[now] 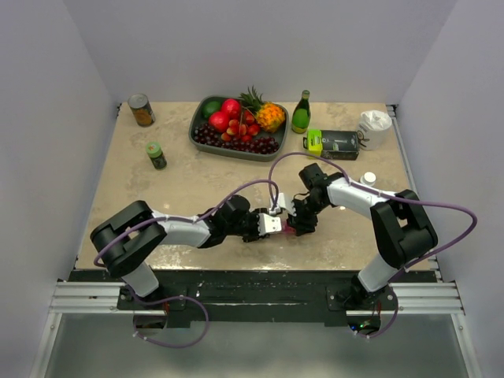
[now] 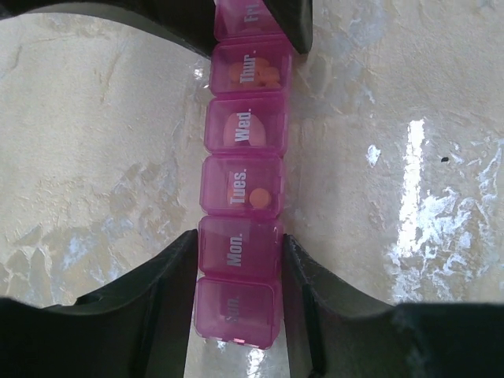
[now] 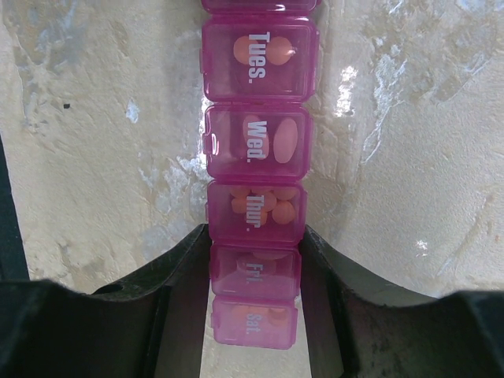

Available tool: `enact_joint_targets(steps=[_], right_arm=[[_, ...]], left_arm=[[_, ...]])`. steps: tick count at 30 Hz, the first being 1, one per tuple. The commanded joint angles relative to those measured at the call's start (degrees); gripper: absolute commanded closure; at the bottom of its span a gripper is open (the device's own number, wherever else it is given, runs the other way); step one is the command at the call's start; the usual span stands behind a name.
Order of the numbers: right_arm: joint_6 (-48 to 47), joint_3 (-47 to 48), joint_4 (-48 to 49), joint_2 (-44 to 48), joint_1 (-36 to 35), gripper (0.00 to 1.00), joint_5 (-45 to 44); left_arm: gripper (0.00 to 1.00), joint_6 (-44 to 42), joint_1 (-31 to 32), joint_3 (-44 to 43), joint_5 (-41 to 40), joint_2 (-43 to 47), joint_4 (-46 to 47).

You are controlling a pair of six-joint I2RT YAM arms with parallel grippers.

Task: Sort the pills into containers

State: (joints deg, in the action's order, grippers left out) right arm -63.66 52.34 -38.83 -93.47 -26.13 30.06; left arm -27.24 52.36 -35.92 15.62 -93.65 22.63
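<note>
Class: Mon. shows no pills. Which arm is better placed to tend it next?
Left, likely: the left hand grips the organizer at Mon. itself; the right hand grips at Fri., several compartments off.

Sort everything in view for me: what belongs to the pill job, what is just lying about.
Job in hand: pink pill organizer, orange pills in its compartments, left hand and right hand gripping it.
Lying about: fruit tray, tin can, green glass bottle, small green-capped bottle, black box.
</note>
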Motion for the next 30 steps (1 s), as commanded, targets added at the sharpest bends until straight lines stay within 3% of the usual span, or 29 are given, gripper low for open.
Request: enact_joint_targets(steps=[1, 18, 30], right_arm=[[0.55, 0.31, 1.74, 0.04, -0.06, 0.77, 0.52], [1.34, -0.04, 2.88, -0.04, -0.06, 0.77, -0.36], [1.61, -0.13, 3.15, 0.04, -0.15, 0.77, -0.53]], left_arm=[[0.91, 6.23, -2.95, -2.13, 6.52, 2.59, 1.89], [0.88, 10.98, -6.39, -2.66, 15.05, 1.54, 0.57], [0.86, 14.23, -7.53, -4.07, 16.02, -0.13, -1.45]])
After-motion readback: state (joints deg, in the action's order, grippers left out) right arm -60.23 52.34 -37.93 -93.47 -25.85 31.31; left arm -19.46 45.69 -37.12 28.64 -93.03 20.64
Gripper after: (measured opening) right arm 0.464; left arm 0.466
